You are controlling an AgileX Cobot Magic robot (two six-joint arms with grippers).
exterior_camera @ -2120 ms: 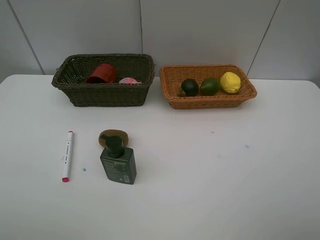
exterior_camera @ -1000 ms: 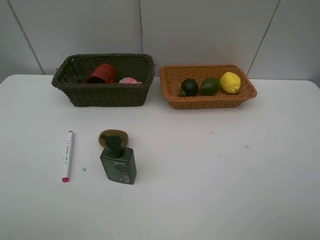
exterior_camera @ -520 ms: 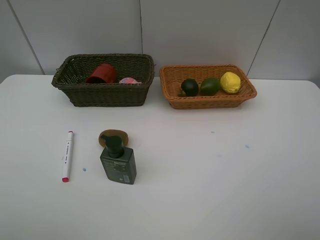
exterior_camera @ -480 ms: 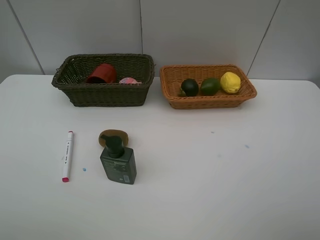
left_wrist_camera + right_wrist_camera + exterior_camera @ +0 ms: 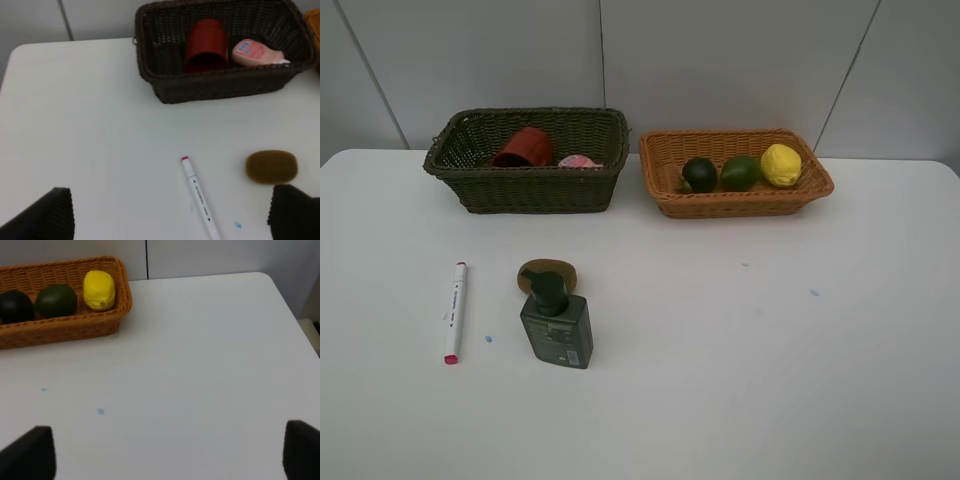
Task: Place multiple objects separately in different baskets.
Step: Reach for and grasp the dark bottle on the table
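Above table (image 5: 740, 360): left gripper (image 5: 175, 215), right gripper (image 5: 165, 452) hover, jaws spread wide, empty.

Smooth, matt white table (image 5: 740, 360). Far left, a dark olive basket (image 5: 535, 190) of rough woven wicker; far right, an orange-tan basket (image 5: 740, 203) of the same weave. Near left, a smooth plastic white marker (image 5: 454, 310), a faintly glossy dark green pump bottle (image 5: 557, 330) and a dull, fuzzy brown kiwi (image 5: 563, 272).
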